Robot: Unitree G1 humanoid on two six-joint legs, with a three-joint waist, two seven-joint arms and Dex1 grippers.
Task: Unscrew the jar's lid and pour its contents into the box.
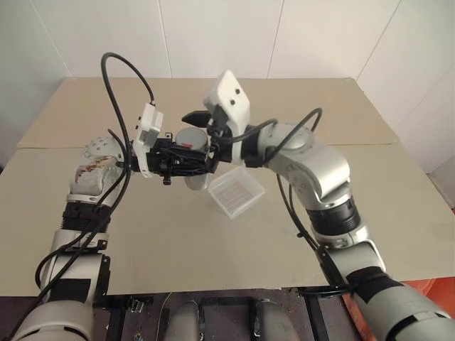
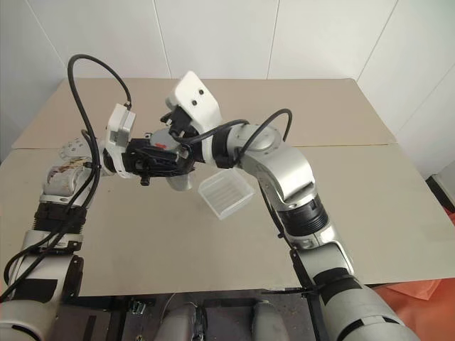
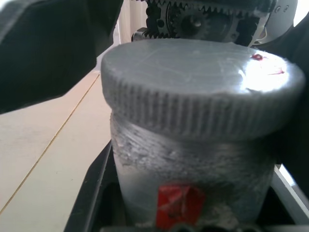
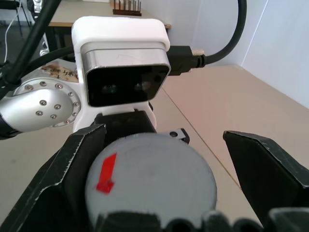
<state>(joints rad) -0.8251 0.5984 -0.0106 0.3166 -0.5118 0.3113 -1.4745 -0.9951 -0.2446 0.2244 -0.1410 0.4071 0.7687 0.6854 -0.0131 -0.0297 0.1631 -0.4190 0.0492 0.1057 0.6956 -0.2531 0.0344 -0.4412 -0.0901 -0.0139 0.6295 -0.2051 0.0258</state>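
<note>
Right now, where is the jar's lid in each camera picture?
Left eye: lid at centre, between both pincers, up-left of the box.
Right eye: lid left of centre, same spot.
Left wrist: fills the upper half.
Right wrist: bottom centre.
Shared landmark: the lid's red mark.

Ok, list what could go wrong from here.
1. The right tool is open around the lid, one finger near it and the other well clear; closing off-centre may push the jar askew in the shut left tool.
2. The jar is held beside the box, not over it; contents might spill onto the table.
</note>
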